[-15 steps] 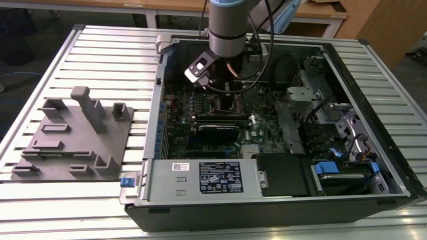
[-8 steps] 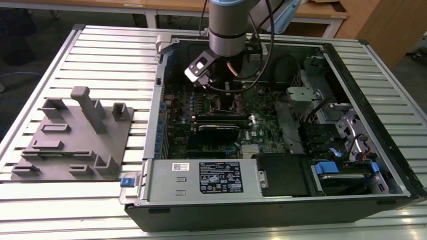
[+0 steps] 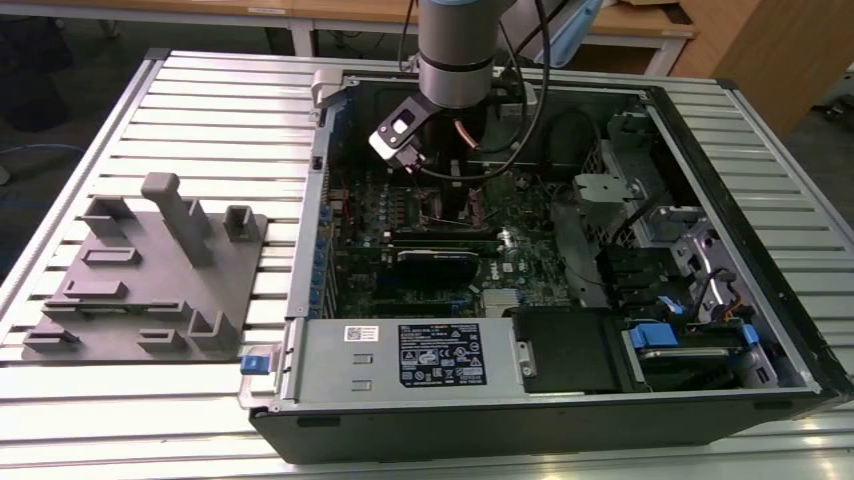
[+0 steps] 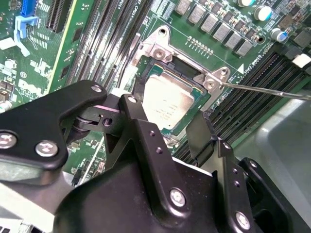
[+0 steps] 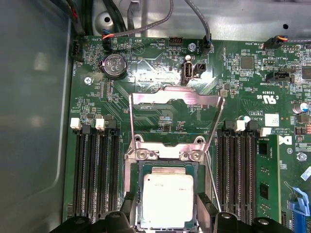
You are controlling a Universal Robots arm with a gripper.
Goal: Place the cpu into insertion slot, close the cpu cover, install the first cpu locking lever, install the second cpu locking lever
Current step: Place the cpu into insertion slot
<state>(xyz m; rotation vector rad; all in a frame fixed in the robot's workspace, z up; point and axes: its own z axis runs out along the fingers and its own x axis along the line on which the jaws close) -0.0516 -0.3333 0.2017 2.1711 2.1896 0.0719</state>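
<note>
While the gripper (image 3: 451, 185) hangs low inside the open computer case (image 3: 534, 425), its two black fingers (image 4: 141, 128) stand apart and are clamped on nothing.

At the exterior view's left, a grey fixture plate (image 3: 140, 270) lies on the slatted table (image 3: 214, 90), outside the case and well apart from the fingers. Next along, the green circuit board (image 3: 394, 212) lies beneath the arm (image 3: 461, 40), directly under the fingers. At the exterior view's right, blue clips (image 3: 654, 335) sit in the case's drive corner, far from the fingers.

In both wrist views the cpu (image 4: 167, 102) (image 5: 167, 199) lies flat in the insertion slot (image 5: 165, 167), between the two fingers. The first wrist view shows a narrow gap beside each finger, so neither one presses on the chip. The cpu cover (image 5: 176, 97) is swung up open beyond the fingertips, and bare board shows through its square cut-out. A thin wire locking lever (image 4: 265, 91) reaches out from a corner of the slot on the outer side of one finger and is not latched down. Long black memory slots (image 5: 95, 170) run along the board outside each finger.
</note>
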